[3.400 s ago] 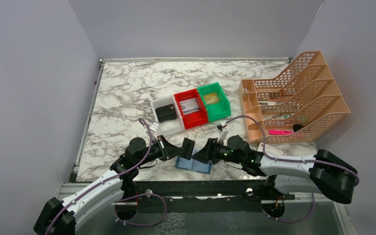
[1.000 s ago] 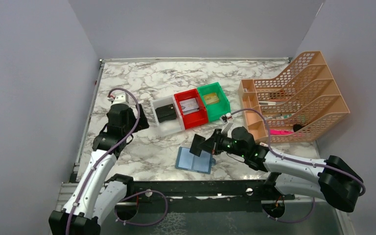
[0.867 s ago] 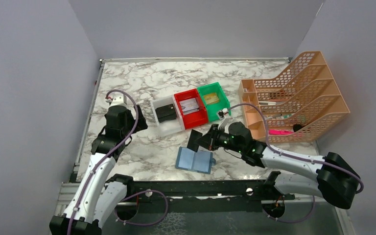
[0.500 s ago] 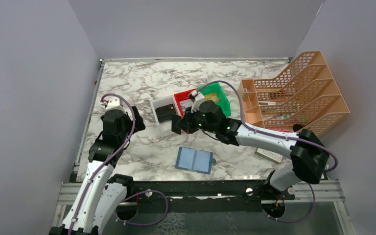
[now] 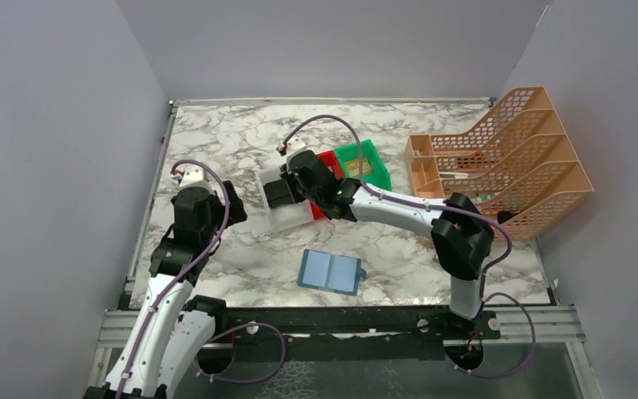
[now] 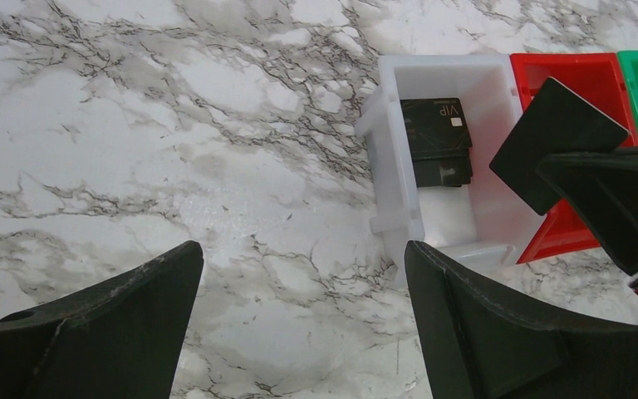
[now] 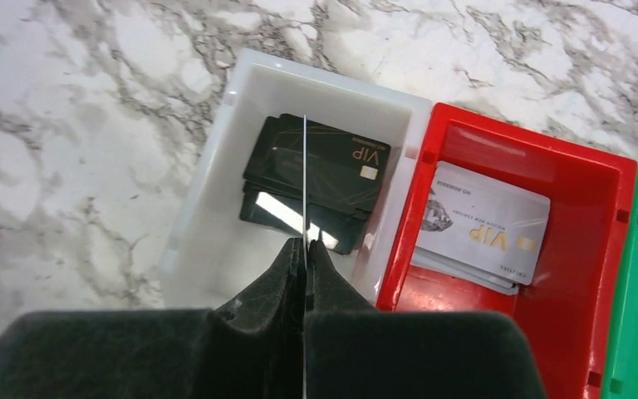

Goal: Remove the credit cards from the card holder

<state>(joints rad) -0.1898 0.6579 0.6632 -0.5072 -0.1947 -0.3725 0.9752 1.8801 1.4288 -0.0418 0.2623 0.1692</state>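
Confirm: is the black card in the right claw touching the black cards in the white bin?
Apart. The left wrist view shows bare white bin floor between the held card and the black cards.

"VIP" is printed on the black card point(image 7: 341, 170) in the white bin point(image 7: 208, 218) and on the grey card point(image 7: 486, 220).

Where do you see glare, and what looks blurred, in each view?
Right wrist: a glare strip crosses the black cards in the white bin; the pincer looks soft. Left wrist: marble table sharp, fingers dark. Top external: even light, soft shadows.
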